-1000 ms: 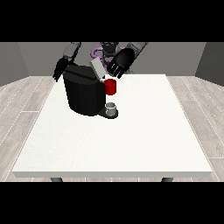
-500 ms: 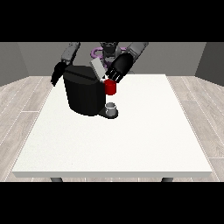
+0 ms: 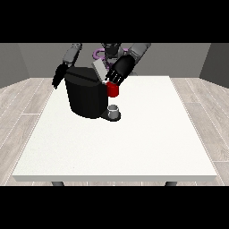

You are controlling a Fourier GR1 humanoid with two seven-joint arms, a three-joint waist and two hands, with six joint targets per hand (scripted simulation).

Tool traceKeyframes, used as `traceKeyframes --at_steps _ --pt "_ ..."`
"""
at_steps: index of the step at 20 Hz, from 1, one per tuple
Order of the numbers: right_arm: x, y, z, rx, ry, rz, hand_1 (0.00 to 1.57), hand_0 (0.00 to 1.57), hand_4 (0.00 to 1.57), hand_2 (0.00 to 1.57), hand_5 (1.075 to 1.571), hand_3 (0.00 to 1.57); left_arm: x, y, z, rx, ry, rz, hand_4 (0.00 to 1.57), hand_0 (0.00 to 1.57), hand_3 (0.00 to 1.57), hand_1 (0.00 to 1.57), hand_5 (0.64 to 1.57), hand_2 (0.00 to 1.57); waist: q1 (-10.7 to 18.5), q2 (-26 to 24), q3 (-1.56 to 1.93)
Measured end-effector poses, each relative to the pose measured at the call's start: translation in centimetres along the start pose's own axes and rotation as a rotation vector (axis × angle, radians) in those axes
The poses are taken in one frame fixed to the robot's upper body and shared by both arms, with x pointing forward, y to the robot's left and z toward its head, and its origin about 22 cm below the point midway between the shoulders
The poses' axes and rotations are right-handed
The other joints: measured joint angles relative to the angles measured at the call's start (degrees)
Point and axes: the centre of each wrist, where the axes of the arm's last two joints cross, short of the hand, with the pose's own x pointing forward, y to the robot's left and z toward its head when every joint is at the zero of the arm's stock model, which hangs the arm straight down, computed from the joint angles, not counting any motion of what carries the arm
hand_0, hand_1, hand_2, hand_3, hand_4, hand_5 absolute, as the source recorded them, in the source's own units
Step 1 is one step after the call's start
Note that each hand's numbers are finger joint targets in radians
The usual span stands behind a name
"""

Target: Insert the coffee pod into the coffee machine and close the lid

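A black, boxy coffee machine [image 3: 87, 97] stands on the white tabletop [image 3: 120, 143] toward its far left part, with a red front piece [image 3: 112, 90] sticking out at its upper right and a small grey cup [image 3: 114, 110] sitting on the low base just below that. A pale grey lid [image 3: 99, 70] stands tilted up from the top of the machine, its upper end leaning toward the view's left. The hand at the view's right [image 3: 120, 70] hangs over the machine's top right corner, its dark fingers pointing down toward the red piece and the lid's lower edge; whether they are curled round anything cannot be told, and the coffee pod itself cannot be made out, so its place is unclear. The hand at the view's left [image 3: 58, 77] hangs just beside the machine's upper left edge, at the rim of the tabletop, and the lie of its fingers cannot be told either. No brand, label or writing can be read on the machine or on anything else.
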Motion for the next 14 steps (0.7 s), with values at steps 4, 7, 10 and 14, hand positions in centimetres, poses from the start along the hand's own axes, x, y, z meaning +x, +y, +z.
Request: traceKeyframes --at_steps 4,7,10,14 --pt "0.0 -0.5 -0.1 0.002 0.000 -0.004 0.00 0.00 0.10 0.00 1.571 0.00 -0.1 0.2 0.1 0.020 0.001 -0.008 0.37 1.20 1.20 1.20 1.571 1.25 -0.35 0.08 0.00" --pt "0.2 -0.4 -0.2 -0.002 -0.001 -0.010 0.00 0.00 0.00 0.00 1.571 0.00 -0.2 0.5 0.1 0.030 -0.011 -0.010 0.36 1.22 1.20 1.22 1.571 1.24 -0.41 0.41 0.00" --pt "0.4 -0.6 -0.6 -0.006 -0.013 -0.008 0.00 0.00 0.00 0.00 1.571 0.00 0.3 1.1 0.1 0.054 -0.021 -0.023 0.36 1.19 1.17 1.19 1.571 1.21 -0.53 1.06 -0.01" --pt "0.6 -0.4 -0.5 -0.011 -0.006 0.001 0.00 0.00 0.00 0.00 1.571 0.00 0.3 0.7 0.0 0.075 -0.022 -0.035 0.00 1.23 1.16 1.23 1.571 1.24 -0.61 0.68 0.00"
